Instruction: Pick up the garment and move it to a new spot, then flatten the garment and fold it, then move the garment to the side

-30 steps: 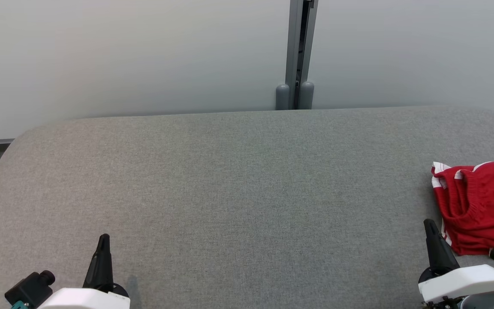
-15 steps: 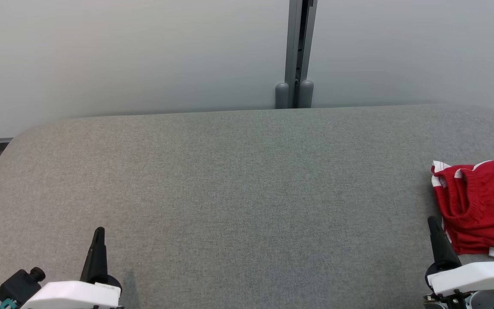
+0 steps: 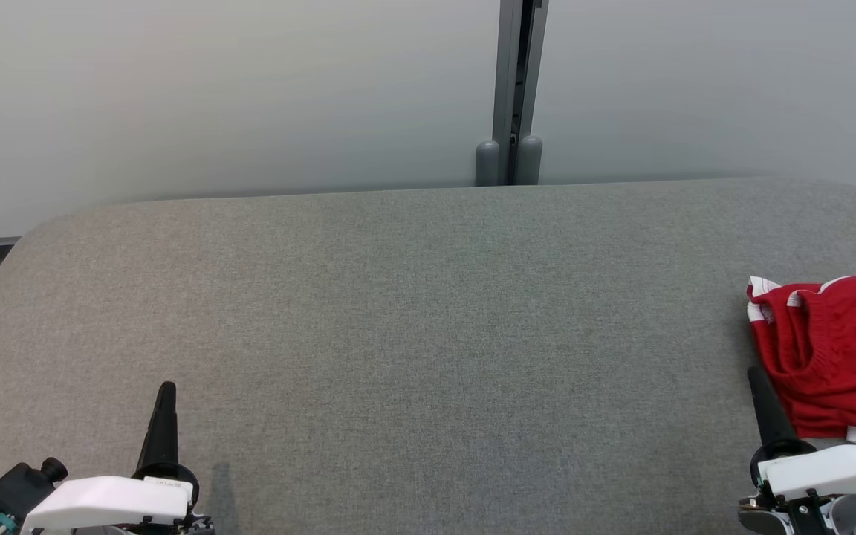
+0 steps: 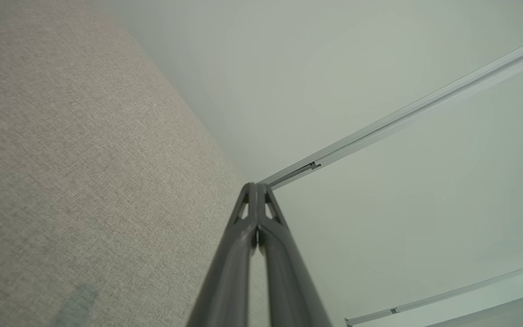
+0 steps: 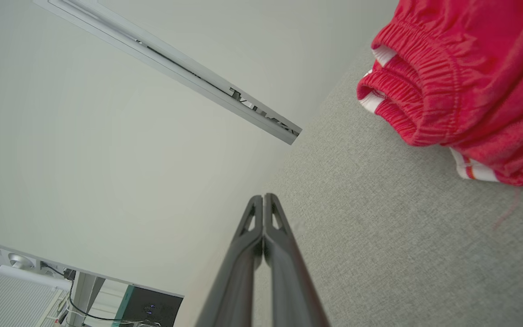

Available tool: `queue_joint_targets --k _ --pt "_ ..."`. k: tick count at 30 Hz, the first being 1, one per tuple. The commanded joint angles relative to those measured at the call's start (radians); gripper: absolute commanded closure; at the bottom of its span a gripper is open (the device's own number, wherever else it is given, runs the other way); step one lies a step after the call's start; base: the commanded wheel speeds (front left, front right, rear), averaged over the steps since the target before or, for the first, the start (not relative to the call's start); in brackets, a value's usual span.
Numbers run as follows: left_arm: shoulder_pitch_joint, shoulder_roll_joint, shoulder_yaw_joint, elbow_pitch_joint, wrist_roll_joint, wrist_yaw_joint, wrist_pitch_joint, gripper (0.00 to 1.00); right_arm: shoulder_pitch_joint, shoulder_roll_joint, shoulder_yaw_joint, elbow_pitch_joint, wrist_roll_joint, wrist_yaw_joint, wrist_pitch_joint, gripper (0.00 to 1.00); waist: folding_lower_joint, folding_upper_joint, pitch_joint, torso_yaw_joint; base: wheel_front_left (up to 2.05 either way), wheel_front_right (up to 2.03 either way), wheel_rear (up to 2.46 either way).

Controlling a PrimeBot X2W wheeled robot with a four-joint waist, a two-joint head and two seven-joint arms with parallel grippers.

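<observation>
The left gripper [image 3: 164, 397], with two long dark fingers on a white wrist, is seen at the lower left of the head view. Its fingers are pressed fully together and nothing is held. The right gripper [image 3: 759, 379] is likewise closed and empty at the lower right. In the right wrist view its joined tips [image 5: 264, 200] are set apart from the folded red fabric garment [image 3: 837, 349] with white trim, which lies just beside them at the right edge of the grey cloth-covered table [image 3: 428, 319]. Beyond the table, a pale wall [image 3: 212, 96] is divided by a grey vertical metal post [image 3: 511, 82].
</observation>
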Motion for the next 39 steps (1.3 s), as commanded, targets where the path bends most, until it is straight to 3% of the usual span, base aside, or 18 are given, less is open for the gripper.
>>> queue_joint_targets --k 1,39 --pt "-0.036 0.007 0.008 -0.013 -0.030 -0.006 0.007 1.00 -0.020 -0.004 -0.010 -0.017 0.032 0.000 0.009 1.00 0.0000 0.0000 0.001 0.000 0.00 0.00 0.00" --pt "-0.070 0.009 0.037 -0.026 -0.340 -0.017 0.095 1.00 -0.033 0.012 -0.062 -0.039 0.335 0.000 0.098 1.00 0.0000 0.0000 0.012 -0.005 0.00 0.00 0.00"
